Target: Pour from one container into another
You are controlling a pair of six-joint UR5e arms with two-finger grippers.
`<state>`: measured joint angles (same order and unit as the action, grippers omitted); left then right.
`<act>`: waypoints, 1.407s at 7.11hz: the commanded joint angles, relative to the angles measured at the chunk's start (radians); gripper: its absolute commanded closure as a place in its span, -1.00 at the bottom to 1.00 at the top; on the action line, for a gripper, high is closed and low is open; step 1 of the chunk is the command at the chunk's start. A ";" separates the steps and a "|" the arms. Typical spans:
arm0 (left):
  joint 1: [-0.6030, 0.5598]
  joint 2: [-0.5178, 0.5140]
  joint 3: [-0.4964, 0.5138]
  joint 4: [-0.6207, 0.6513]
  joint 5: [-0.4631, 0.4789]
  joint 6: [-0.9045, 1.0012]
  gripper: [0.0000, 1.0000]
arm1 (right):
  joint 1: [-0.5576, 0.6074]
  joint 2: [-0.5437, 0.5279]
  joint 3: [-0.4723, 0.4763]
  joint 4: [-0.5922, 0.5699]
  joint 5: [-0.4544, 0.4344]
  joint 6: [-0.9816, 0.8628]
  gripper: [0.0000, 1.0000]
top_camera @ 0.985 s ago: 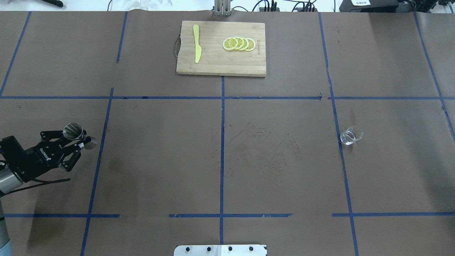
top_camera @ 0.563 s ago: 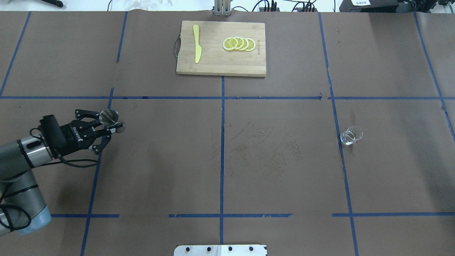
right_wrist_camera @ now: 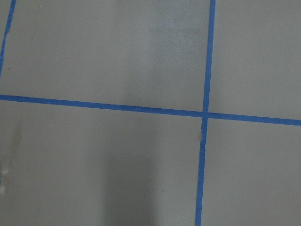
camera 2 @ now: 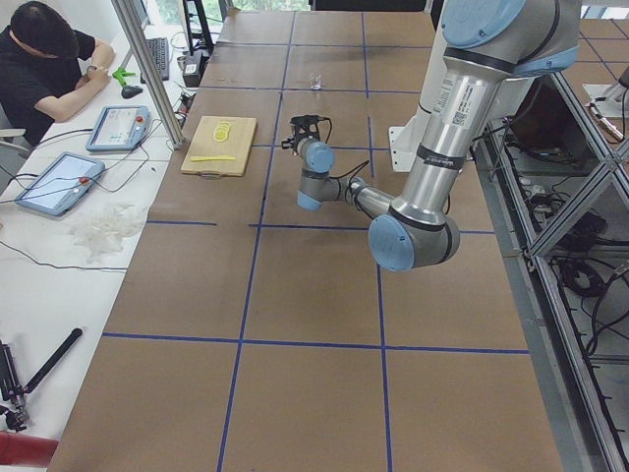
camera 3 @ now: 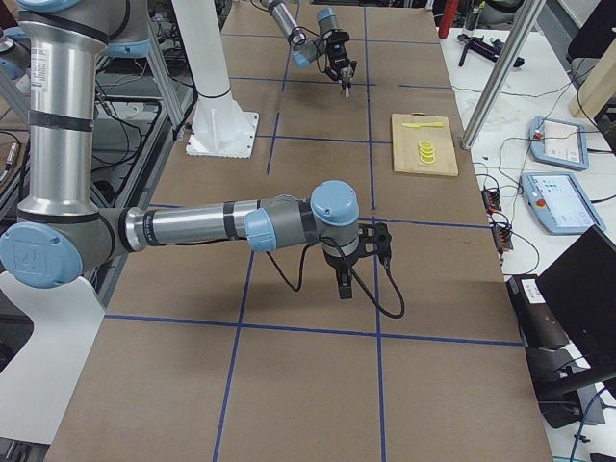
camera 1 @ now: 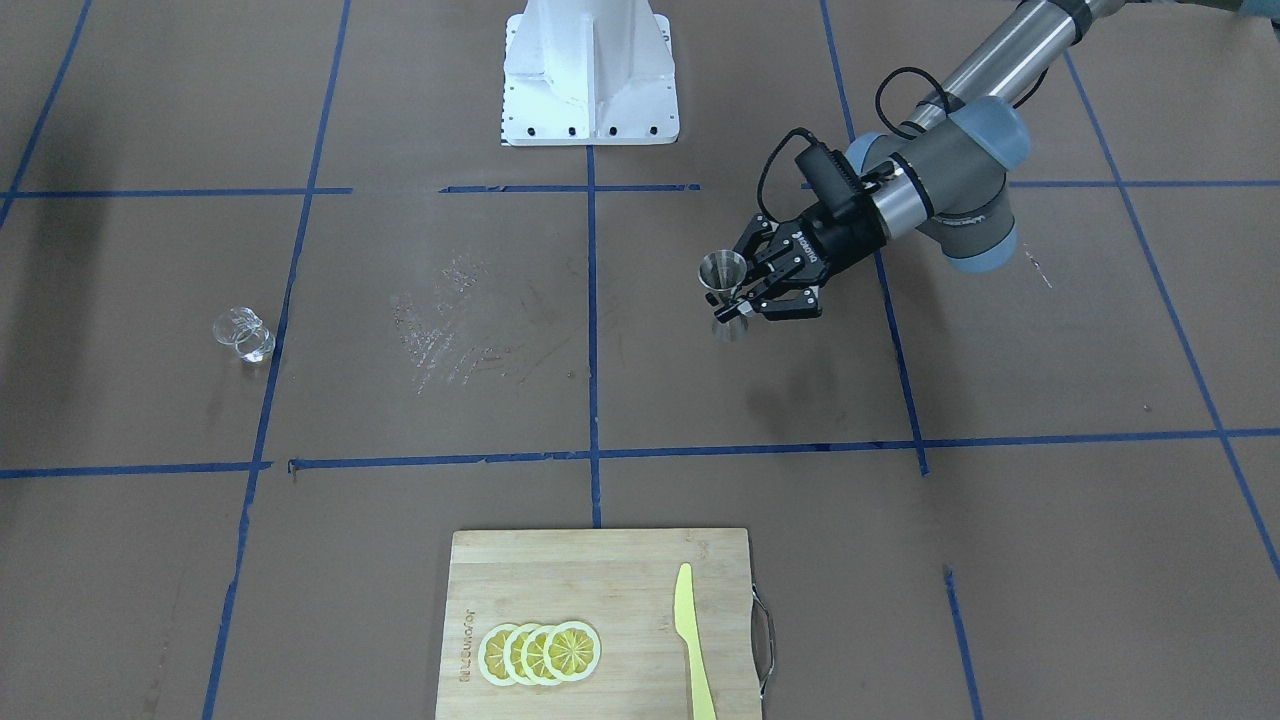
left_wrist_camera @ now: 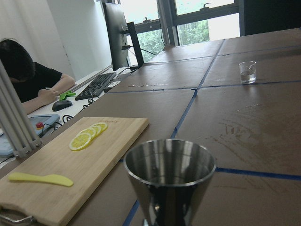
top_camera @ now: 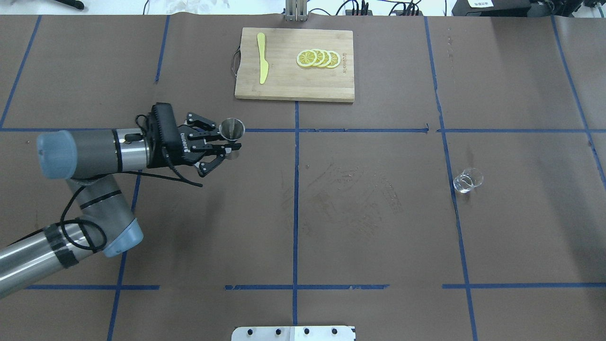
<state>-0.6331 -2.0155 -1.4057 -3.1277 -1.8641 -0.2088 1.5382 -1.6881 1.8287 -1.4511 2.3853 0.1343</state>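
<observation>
While the left end effector pinches the jigger at its narrow waist, nothing has been poured yet, so I judge the task to be at an early stage. The jigger is upright with its open mouth facing up. In the left wrist view its bowl looks empty. Its shadow on the tabletop lies apart from it in the front-facing view, which suggests it is held in the air rather than set down. It hangs in the left half of the tabletop, near the centre tape line.

The glass cup stands alone on the right side, upright, well apart from the jigger and from both arms, and nothing touches it. Whether it holds liquid is too small to tell.

The right end effector shows only in the side view, pointing down at bare tabletop, and it is spread open.

At the far edge lies a cutting board with lemon slices and a yellow knife, apart from the action.

By my judgement these steps are left:
- Bring the jigger and the cup together.
- Grasp the cup.
- Tip the cup over the jigger's mouth.
</observation>
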 commanded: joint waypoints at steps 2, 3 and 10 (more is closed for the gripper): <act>0.003 -0.188 0.126 0.067 -0.090 0.035 1.00 | 0.002 0.001 0.003 0.000 0.000 0.004 -1.00; 0.004 -0.233 0.160 0.083 -0.098 0.035 1.00 | 0.002 0.004 0.006 0.002 0.000 0.004 -1.00; 0.024 -0.252 0.186 0.084 -0.087 0.040 1.00 | -0.255 -0.007 0.268 0.043 -0.125 0.507 -1.00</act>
<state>-0.6150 -2.2684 -1.2196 -3.0434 -1.9557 -0.1688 1.3860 -1.6868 2.0295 -1.4355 2.3316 0.4983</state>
